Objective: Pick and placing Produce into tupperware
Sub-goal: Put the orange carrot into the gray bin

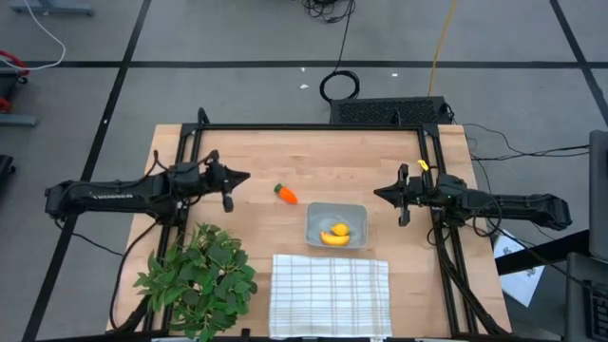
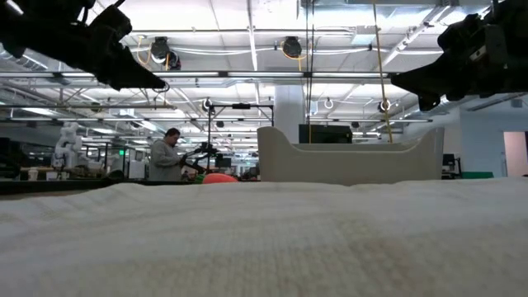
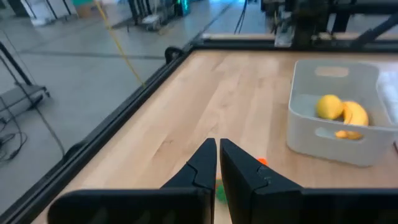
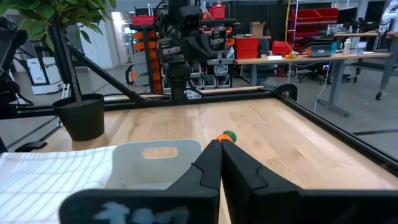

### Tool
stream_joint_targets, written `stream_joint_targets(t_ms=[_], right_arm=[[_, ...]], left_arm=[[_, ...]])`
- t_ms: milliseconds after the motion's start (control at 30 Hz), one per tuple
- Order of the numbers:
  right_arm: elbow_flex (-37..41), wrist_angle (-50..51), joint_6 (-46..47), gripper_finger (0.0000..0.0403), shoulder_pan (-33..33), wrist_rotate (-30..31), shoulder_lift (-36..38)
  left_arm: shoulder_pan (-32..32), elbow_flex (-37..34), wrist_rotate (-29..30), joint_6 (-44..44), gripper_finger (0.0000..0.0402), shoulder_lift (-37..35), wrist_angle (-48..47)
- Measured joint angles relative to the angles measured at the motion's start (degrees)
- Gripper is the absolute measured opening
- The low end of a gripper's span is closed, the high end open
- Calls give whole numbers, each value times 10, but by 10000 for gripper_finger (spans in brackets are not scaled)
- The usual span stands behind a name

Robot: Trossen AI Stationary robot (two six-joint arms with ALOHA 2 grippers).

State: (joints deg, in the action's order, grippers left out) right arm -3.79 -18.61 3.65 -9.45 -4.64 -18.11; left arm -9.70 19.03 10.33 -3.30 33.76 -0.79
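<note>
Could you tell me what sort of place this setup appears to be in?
Most likely a robotics lab or workshop: an open hall with exposed ceiling lights, workbenches with red storage bins, and a person working behind the wooden table.

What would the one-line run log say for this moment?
carrot: on table | banana, lemon: in tupperware | left gripper, right gripper: shut, empty

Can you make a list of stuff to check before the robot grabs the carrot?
1. Carrot lies free on the table, outside the tupperware: ok.
2. Left pincer open enough to grab: not ok, it is shut.
3. Left pincer empty: ok.
4. Right pincer out of the way, beside the tupperware, shut and empty: ok.
5. Room left beside the banana and lemon: ok.
</note>
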Motion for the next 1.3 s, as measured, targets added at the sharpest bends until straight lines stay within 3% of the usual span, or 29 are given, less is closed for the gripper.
stream_joint_targets(t_ms=[300,667,867,1100,1300], right_arm=[[0,-3,-15,0,0,0,0],[0,-4,-13,0,0,0,0],[0,-3,-13,0,0,0,0],[0,0,-13,0,0,0,0],[0,6,-13,0,0,0,0]], left_arm=[[-64,142,-67,-68,26,53,-157],[-156,221,-178,-143,26,264,-154],[-164,285,-222,-189,26,366,-180],[-155,384,-223,-208,26,460,-228],[-135,427,-223,-241,26,502,-236]])
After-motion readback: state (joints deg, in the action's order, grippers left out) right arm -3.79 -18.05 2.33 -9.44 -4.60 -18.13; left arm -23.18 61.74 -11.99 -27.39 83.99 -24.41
